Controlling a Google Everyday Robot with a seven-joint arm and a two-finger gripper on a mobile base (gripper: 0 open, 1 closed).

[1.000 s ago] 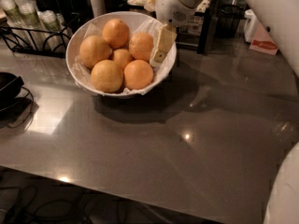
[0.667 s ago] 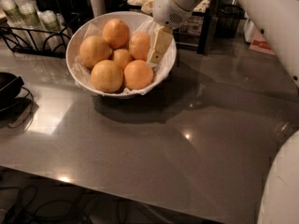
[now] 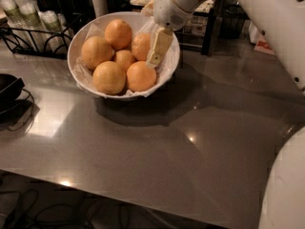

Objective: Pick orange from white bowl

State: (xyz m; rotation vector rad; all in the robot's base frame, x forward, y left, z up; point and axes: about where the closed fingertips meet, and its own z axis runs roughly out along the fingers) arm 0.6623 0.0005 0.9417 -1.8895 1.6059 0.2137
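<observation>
The white bowl, lined with crinkled white paper, stands at the back left of the grey table and holds several oranges. One orange lies at the bowl's back right. My gripper reaches down into the bowl's right side at this orange. Its near cream finger lies against the orange's right side, and the other finger shows above the bowl's back rim. The jaws stand open around it. Other oranges lie at the back, left and front.
A black wire rack with cups stands behind the bowl on the left. A black object lies at the left edge. Dark shelving and a red-and-white packet are at the back right. My white arm fills the right side.
My gripper has moved a little left and deeper into the bowl, so its near finger now lies against the back-right orange. The oranges and bowl have not shifted.
</observation>
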